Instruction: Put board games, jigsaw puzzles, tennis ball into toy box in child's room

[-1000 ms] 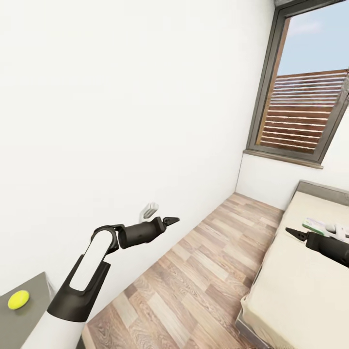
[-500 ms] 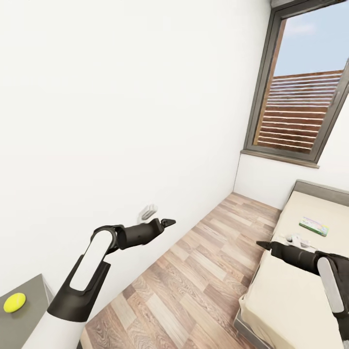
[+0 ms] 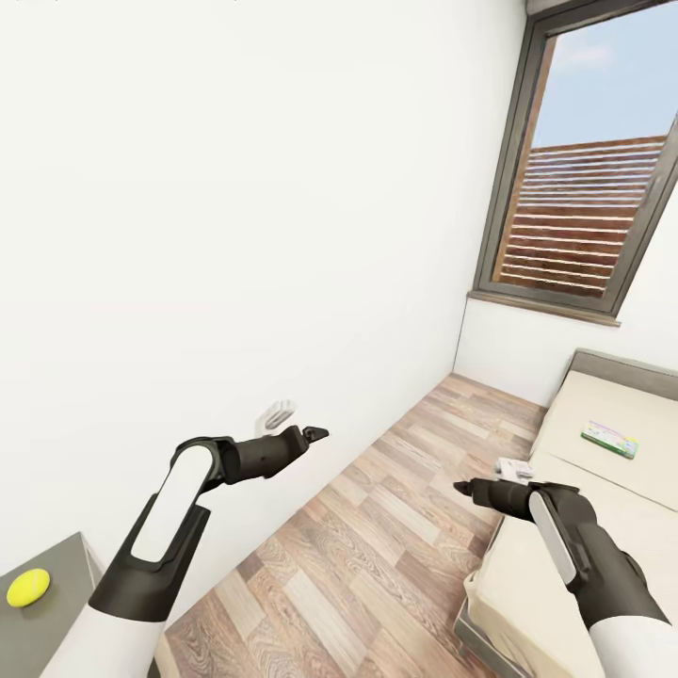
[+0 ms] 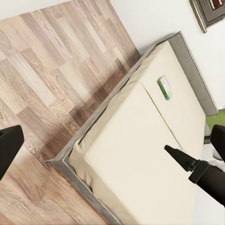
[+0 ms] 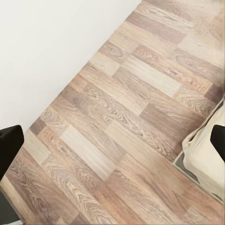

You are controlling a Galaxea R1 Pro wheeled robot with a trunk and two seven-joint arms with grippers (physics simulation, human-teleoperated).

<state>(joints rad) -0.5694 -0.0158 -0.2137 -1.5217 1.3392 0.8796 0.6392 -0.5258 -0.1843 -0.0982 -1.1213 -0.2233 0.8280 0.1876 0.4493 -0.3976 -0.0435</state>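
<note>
On the bed (image 3: 603, 490), far right of the head view, a board game (image 3: 608, 439) lies flat, long axis slanting across the mattress, beyond the right gripper (image 3: 463, 488), the nearer one; both grippers look empty, whether open or closed I cannot tell

Bright, even daylight from the window (image 3: 589, 188); sharp renders, soft shadows.

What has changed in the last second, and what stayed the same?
The right arm drew back off the bed toward the robot; its gripper now hangs over the floor. The view shifted slightly. The left arm, ball and board game stayed put.
</note>
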